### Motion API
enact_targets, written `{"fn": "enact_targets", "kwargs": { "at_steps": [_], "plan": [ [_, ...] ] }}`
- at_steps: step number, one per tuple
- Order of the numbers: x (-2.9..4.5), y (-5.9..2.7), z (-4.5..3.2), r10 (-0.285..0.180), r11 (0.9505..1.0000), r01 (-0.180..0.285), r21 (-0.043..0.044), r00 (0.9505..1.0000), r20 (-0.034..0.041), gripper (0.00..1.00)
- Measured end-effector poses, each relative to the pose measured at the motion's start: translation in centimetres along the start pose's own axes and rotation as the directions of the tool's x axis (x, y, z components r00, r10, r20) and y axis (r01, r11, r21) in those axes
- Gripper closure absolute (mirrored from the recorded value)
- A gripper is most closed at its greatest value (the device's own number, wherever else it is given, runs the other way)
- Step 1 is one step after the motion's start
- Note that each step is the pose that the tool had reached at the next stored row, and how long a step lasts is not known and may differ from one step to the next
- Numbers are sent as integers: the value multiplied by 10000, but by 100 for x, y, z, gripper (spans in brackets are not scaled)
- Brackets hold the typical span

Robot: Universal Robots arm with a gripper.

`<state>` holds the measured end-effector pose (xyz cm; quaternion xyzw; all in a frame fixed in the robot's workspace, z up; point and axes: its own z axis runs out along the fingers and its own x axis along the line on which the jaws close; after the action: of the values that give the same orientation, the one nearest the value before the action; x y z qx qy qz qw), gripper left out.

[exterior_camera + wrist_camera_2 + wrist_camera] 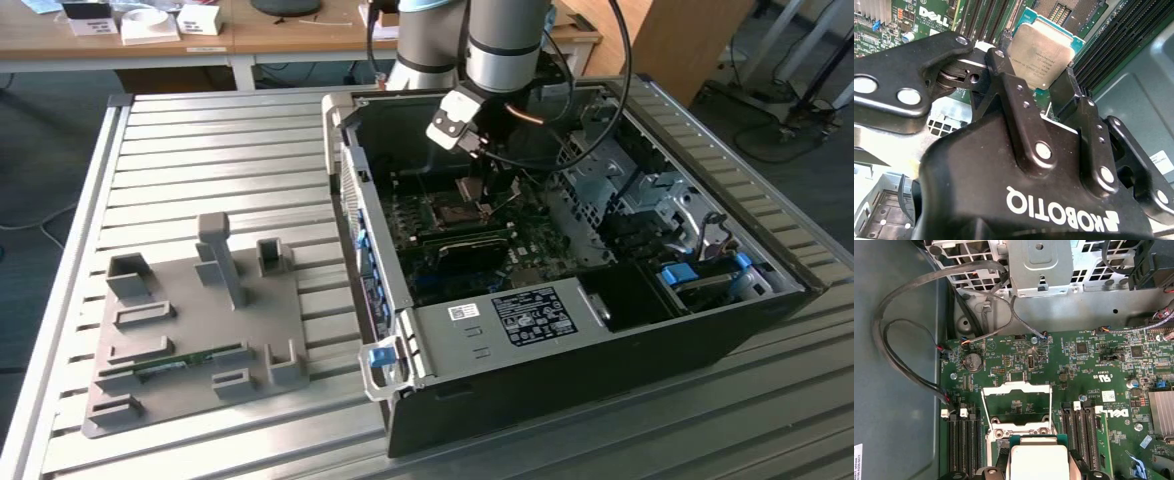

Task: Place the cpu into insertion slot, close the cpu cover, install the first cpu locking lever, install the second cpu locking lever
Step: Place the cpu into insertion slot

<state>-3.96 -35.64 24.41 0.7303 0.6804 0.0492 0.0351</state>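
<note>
Subject: the arm point(501, 40) reaches down into an open computer case point(561, 385) lying on a slatted table point(200, 150).
Gripper: the gripper point(1036, 70) is clenched on the cpu. Its two black fingers point(1021, 107) press opposite edges of the chip. In the first wrist view the gripper point(1039, 471) brackets the chip the same way.
Cpu: the cpu point(1041, 47) has its pale metal lid facing the camera, on a green substrate. It is carried in the grasp above the motherboard point(1094, 355). In the exterior view the cpu point(467, 188) hangs near the board's middle.
Insertion slot: the insertion slot point(447, 213) lies just at 7 o'clock from the chip in the exterior view. Its contact field point(1071, 10) shows bare past the chip's far edge.
Cpu cover: the cpu cover point(1017, 385) is swung open. The board shows through its empty centre.
Locking levers: they cannot be told apart from the frame.
Bystanders: a grey fixture plate point(187, 300) lies at 8 o'clock from the case. It carries a memory module point(167, 366).
Step in hand: the first, judged from the chip still in the grasp, apparently unseated, and the cover raised.
What seating calls for: in my judgement, squaring the chip's edges to the slot and holding it level. It would also need a gentle vertical descent, since the contacts look fragile and a skewed touch could bend them.
</note>
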Motion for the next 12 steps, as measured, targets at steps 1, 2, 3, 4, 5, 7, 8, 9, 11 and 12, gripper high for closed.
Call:
{"fn": "enact_targets", "kwargs": {
  "at_steps": [1,2,3,4,5,7,8,9,11,12],
  "plan": [
    [0,0,0,2,10000,-2,0,10000,0,46],
    [0,0,0,4,10000,-4,0,10000,1,46],
    [0,0,0,6,10000,-6,0,10000,1,46],
    [0,0,0,8,10000,-8,0,10000,1,46],
    [0,0,0,10,10000,-10,0,10000,1,46],
    [1,0,1,13,10000,-13,28,10000,3,46],
    [1,-1,3,11,10000,-11,90,10000,5,46],
    [0,-1,5,1,9998,-1,182,10000,10,46],
    [0,-1,7,-24,9994,24,358,10000,19,46],
    [0,-1,6,-29,9993,28,386,10000,23,46]
  ]
}}
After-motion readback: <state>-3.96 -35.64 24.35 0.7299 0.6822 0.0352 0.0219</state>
